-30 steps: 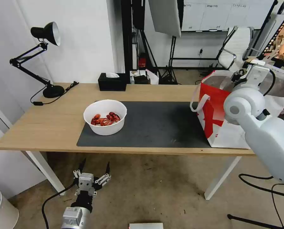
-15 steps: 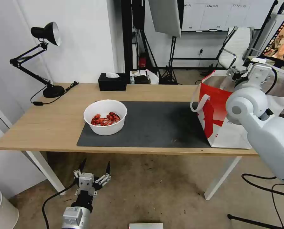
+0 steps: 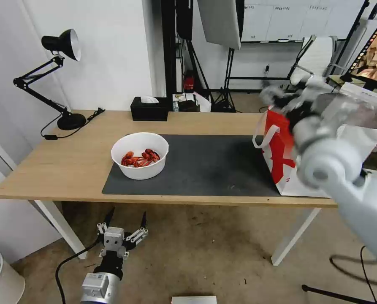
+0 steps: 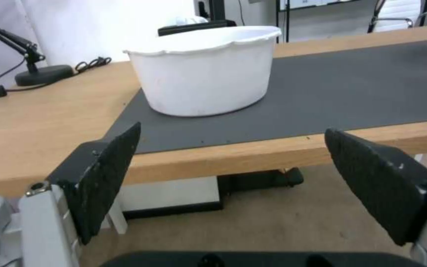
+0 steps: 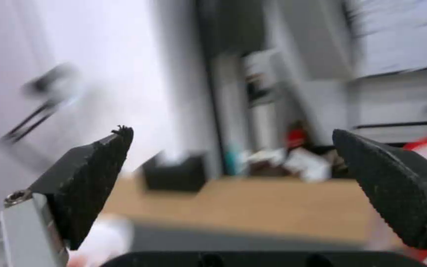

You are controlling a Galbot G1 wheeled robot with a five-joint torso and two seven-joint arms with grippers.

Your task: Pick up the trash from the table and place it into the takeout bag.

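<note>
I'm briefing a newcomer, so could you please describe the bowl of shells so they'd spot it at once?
Start at the long light-wood table, then the dark grey mat on it. At the mat's left end stands the white round bowl, holding red crayfish shells; its neighbours, a tissue box and a desk lamp, are both black.

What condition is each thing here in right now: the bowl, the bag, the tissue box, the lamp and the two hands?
White bowl: upright on the mat, shells inside.
Takeout bag: upright, top open.
Tissue box: tissue poking out.
Desk lamp: off.
Left hand: open, empty, in front of table edge.
Right hand: open, empty.
</note>
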